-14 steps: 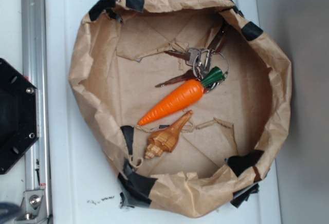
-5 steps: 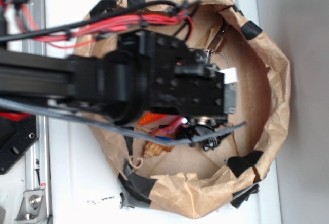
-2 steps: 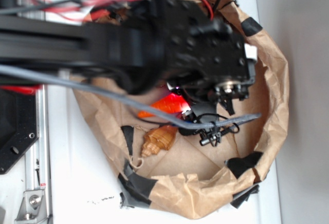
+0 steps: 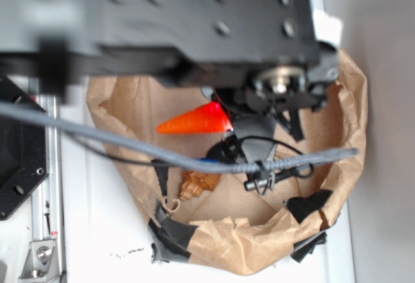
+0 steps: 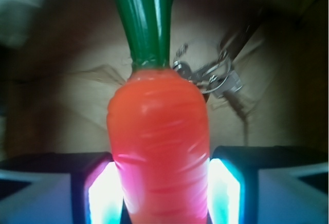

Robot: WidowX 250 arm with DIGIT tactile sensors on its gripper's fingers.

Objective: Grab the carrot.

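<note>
the claw (image 5: 159, 193) was closed on the carrot (image 5: 158, 152), its two glowing pads pressed against the orange body on either side, with the dark green stem cap pointing away from the camera in the wrist view. in the exterior view, the large black robot arm (image 4: 168, 17) filled the top of the frame, blurred, above a crumpled brown paper bag (image 4: 353, 121) patched with black tape and sitting on a white table (image 4: 97, 231). the carrot (image 4: 194, 121) showed as an orange cone jutting left from under the arm, over the inside of the bag. a tan spiral seashell (image 4: 198, 182) lay on the bag floor below it. a bunch of keys (image 5: 211, 77) lay beyond the carrot.
</note>
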